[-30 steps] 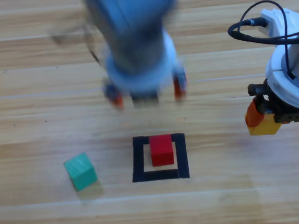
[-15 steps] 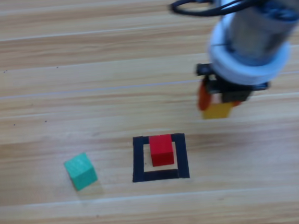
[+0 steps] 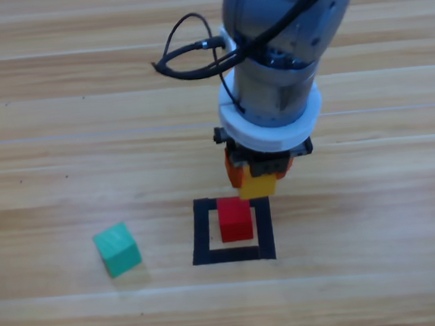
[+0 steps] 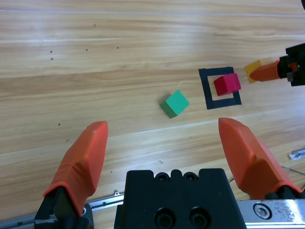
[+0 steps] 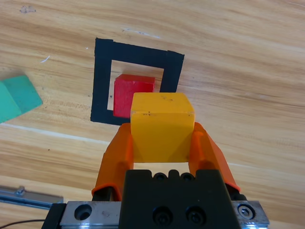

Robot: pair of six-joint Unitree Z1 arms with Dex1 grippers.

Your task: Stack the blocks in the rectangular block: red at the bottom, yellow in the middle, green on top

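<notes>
Since half a second ago the right gripper (image 3: 259,181) has moved from the upper right toward the middle, and it now hangs just beyond the far edge of the tape square (image 3: 263,228). The left arm has left the high view; its gripper (image 4: 164,148) shows in its own wrist view with jaws spread wide, grasping nothing, far from the cubes.

Nearest in the high view, the green cube (image 3: 117,249) sits on the table (image 3: 48,147), left of the square and apart from it. The red cube (image 3: 235,218) stands inside the square. Just beyond it, the right gripper is clenched on the yellow cube (image 5: 162,125), lifted above the table.
</notes>
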